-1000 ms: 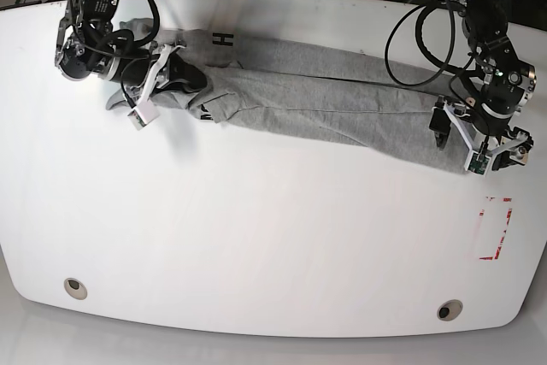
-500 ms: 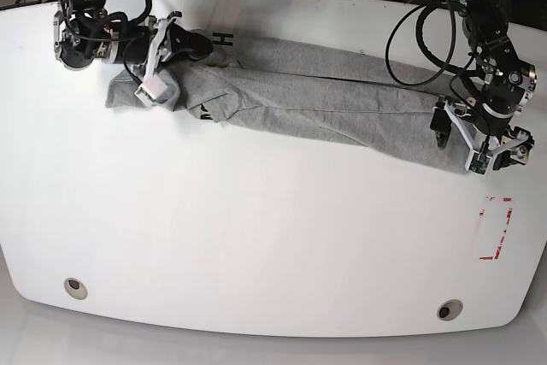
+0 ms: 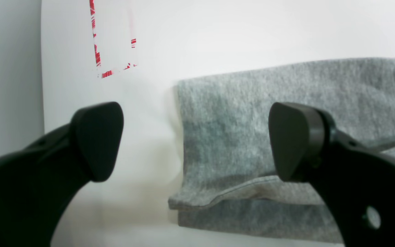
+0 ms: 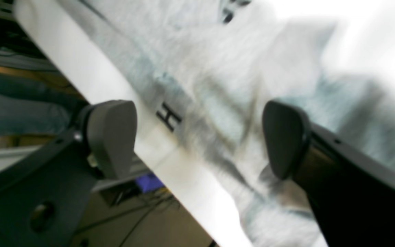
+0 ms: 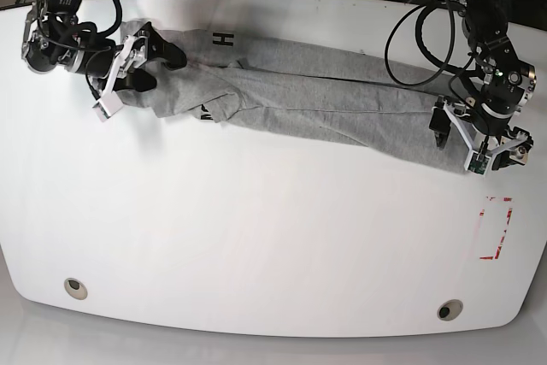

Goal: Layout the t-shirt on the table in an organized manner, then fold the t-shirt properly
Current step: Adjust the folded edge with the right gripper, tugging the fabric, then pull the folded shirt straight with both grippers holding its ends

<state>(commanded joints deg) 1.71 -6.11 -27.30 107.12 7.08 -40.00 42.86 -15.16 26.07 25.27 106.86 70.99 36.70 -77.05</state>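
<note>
— Under your left wrist camera, what shows?

— My left jaws (image 3: 197,144) stand wide, holding nothing. Between the two black fingers (image 3: 98,137) lies the end of the t-shirt (image 3: 252,130), grey and doubled over, its edge just past a bare strip of the desk (image 3: 218,34). A red dashed mark (image 3: 98,51) sits further off on the white top.

— And the right wrist camera?

— Blurred. My right jaws (image 4: 197,137) are spread wide too, empty, above rumpled grey cloth with a black letter H (image 4: 168,116) near the desk's far edge.

— From the base view?

— That t-shirt (image 5: 325,96) lies stretched in a long wrinkled band across the far half of the desk (image 5: 256,245). My right jaws (image 5: 149,57) are at its bunched neck end, my left jaws (image 5: 479,143) at the opposite end. Two grey grommets (image 5: 75,287) sit along the near edge.
</note>
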